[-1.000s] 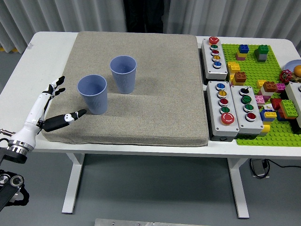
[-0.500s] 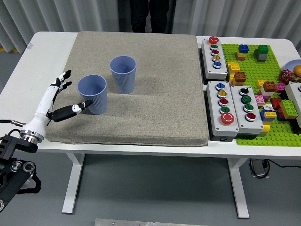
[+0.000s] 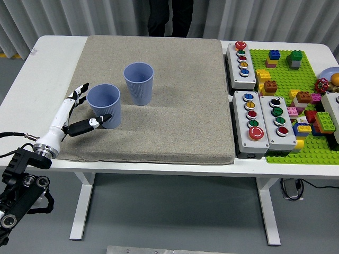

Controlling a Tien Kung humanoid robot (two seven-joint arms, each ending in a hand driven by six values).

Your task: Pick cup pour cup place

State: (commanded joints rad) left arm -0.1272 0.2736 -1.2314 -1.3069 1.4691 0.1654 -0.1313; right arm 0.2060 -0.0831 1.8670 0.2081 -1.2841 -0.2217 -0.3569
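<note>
A white table (image 3: 32,69) carried a grey mat (image 3: 159,106), with a green brick plate (image 3: 296,100) and three button boxes (image 3: 263,121) at its right. Two ribbed blue-violet cups stood upright and empty on the mat's left part: the far cup (image 3: 139,83) and, nearer, the near cup (image 3: 105,106). The left hand (image 3: 79,112) was spread around the near cup, thumb (image 3: 94,124) in front of its side wall, fingers (image 3: 79,93) just left of its rim, not gripping.
</note>
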